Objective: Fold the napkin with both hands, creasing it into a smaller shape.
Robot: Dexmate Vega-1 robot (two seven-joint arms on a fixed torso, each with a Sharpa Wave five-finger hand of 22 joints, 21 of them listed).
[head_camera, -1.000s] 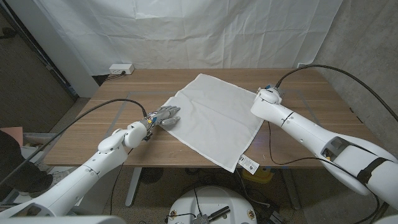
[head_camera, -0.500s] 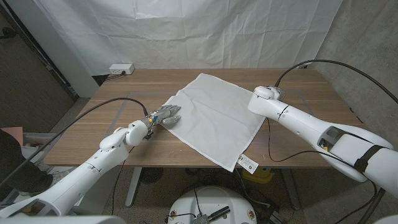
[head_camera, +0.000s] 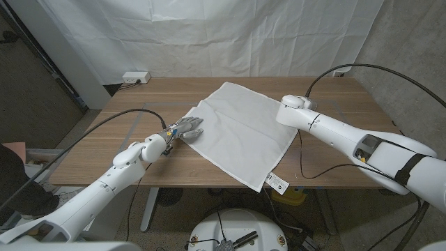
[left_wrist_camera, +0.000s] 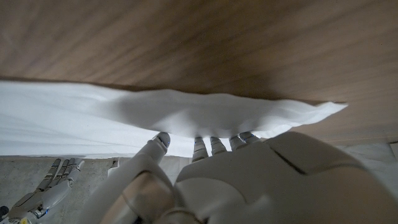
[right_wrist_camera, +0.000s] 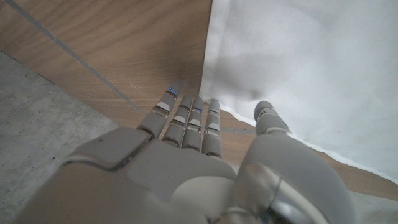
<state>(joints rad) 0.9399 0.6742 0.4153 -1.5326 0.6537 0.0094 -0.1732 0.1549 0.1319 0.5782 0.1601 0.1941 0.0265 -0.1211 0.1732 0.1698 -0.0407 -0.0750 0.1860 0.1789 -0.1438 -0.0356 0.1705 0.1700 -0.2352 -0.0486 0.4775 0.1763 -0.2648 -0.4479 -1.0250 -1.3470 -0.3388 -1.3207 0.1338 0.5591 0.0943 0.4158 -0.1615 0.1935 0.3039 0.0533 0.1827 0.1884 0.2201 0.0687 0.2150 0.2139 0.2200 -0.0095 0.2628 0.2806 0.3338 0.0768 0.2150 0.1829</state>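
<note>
Both your hands, left hand at nine o'clock and right hand at three, reach spread-fingered for the flat napkin's corners; pinch next.

one napkin, one table, two hands

Two glossy white, rounded-shell arms, segmented at joints. Left hand: grey metallic fingers, small coloured wire bits at wrist; black cable looping from forearm off table edge. Right hand: pale grey plastic back plate, jointed grey fingers with darker gaps between segments, tiny blue light at one fingertip. Right arm: rounded white wrist end, dark grey recessed panel on forearm, black band near elbow, black cable arching above.
</note>
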